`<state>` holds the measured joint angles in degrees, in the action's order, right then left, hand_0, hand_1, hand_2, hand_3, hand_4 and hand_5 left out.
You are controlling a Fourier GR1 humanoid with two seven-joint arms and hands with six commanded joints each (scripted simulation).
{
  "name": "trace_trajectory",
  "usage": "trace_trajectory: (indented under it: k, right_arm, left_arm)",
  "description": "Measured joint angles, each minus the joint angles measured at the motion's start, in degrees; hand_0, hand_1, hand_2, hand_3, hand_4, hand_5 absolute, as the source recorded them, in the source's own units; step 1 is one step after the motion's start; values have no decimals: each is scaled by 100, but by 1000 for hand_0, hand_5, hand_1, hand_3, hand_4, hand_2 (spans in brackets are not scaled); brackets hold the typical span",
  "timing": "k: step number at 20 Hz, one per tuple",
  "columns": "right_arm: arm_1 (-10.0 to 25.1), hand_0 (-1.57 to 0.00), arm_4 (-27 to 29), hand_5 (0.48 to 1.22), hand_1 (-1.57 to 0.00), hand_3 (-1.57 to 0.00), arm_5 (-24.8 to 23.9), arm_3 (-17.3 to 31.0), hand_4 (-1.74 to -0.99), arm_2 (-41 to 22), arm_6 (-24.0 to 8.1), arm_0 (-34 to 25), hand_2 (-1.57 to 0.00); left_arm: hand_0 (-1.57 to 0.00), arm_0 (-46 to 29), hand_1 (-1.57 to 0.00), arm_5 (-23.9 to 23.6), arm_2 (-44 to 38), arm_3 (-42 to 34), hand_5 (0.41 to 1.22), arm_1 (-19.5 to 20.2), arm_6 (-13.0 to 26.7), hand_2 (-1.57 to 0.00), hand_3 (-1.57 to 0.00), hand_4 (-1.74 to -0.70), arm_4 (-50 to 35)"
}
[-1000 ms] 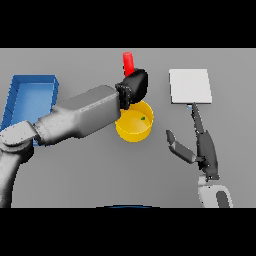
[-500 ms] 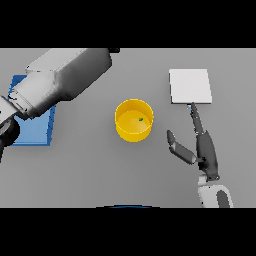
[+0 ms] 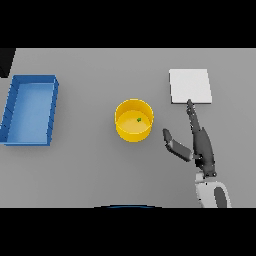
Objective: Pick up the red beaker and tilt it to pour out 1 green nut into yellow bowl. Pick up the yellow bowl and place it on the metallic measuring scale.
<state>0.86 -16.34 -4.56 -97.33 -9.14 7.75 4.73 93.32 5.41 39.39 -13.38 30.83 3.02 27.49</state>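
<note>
sitting near the table's middle, the yellow bowl [image 3: 134, 121] held one small green nut [image 3: 138, 119] on its floor. the right hand [image 3: 200, 147] lay at about four o'clock from the bowl, apart from it, fingers straight and thumb spread toward the bowl, fingertips reaching the near edge of the metallic measuring scale [image 3: 190, 86]. a blue tray [image 3: 14, 111] stood well off at nine o'clock.

Grey bench [image 3: 90, 170] carries blue tray [image 3: 30, 110] at left, yellow bowl [image 3: 134, 120] mid, metallic measuring scale [image 3: 190, 86] at right, well apart.
</note>
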Motion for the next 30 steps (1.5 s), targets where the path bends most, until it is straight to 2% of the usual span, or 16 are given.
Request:
trace_trajectory:
  k: [2, 5, 6, 7, 8, 10, 11, 15, 18, 19, 20, 24, 28, 29, 30]
  right_arm:
    - [-48, 1, 198, 631, 1, 1, 118, -73, -1081, 4, -17, -24, 1]
    - [53, 1, 362, 651, 1, 1, 241, -7, -1126, 98, -77, -4, 1]
    - [77, 1, 291, 657, 1, 1, 251, -35, -1141, 46, 15, 12, 1]
    - [98, 1, 377, 663, 1, 1, 321, -18, -1148, 69, 7, -29, 1]
    - [113, 1, 374, 666, 1, 1, 326, -14, -1157, 73, 5, -66, 1]
    - [133, 1, 309, 680, 1, 1, 305, 63, -1168, 65, 21, -58, 1]
    - [140, 1, 247, 687, 1, 1, 287, 57, -1181, 31, 149, -23, 1]
    - [173, 1, 177, 703, 1, 1, 261, 73, -1194, 23, 81, -53, 1]
    - [171, 1, 163, 708, 1, 1, 245, 158, -1207, 35, 97, -77, 1]
    - [178, 1, 159, 704, 1, 1, 259, 95, -1205, 9, 221, -10, 1]
    - [177, 1, 165, 699, 1, 1, 260, 103, -1202, 19, 103, -81, 1]
    - [154, 1, 175, 687, 1, 1, 243, 162, -1186, 30, 106, -60, 1]
    - [164, 1, 198, 679, 1, 1, 254, 151, -1168, 42, 77, -38, 1]
    - [158, 1, 204, 678, 1, 1, 263, 88, -1165, 26, 67, -62, 1]
    - [150, 1, 228, 675, 1, 1, 283, 122, -1165, 33, -19, -126, 1]
  left_arm:
    - [-1571, -281, -1571, -223, -435, 242, 1221, 233, 108, -1571, -1499, -1740, -643]
    - [-1571, -979, -1571, -727, -819, 316, 1221, 520, 329, -1571, -1534, -1740, -1434]
    - [-1571, -1142, -1571, -853, -884, 301, 1221, 558, 608, -1571, -1541, -1740, -1627]
    - [-1571, -1337, -1571, -952, -967, 220, 1221, 613, 653, -1571, -1547, -1741, -1843]
    - [-1571, -1533, -1571, -1100, -1062, 186, 1221, 667, 1050, -1571, -1552, -1741, -2073]
    - [-1571, -1939, -1571, -1322, -1263, -91, 1221, 787, 1298, -1571, -1518, -1741, -2543]
    - [-1571, -2198, -1571, -1431, -1329, -339, 1221, 850, 1285, -1571, -1488, -1741, -2756]
    - [-1571, -3354, -1571, -1835, -1475, -1464, 1221, 1088, 1868, -1571, -1374, -1741, -3529]
    - [-1571, -4220, -1571, -2320, -1467, -2571, 1221, 1230, 2255, -1571, -1376, -1741, -4003]
    - [-1571, -4467, -1571, -2510, -1459, -2919, 1221, 1302, 2363, -1571, -1376, -1741, -4117]
    - [-1571, -4713, -1571, -2688, -1405, -3224, 1221, 1336, 2555, -1571, -1389, -1741, -4215]
    - [-1571, -5395, -1571, -3160, -1247, -3943, 1221, 1377, 2751, -1571, -1383, -1741, -4544]
    - [-1571, -5807, -1571, -3289, -1020, -4552, 955, 1571, 3077, -1571, -1366, -1735, -4911]
    - [-1571, -5856, -1571, -3192, -943, -4660, 888, 1600, 3105, -1571, -1407, -1661, -5038]
    - [-1571, -5830, -1571, -3035, -820, -4758, 827, 1658, 3152, -1571, -1368, -1493, -5100]
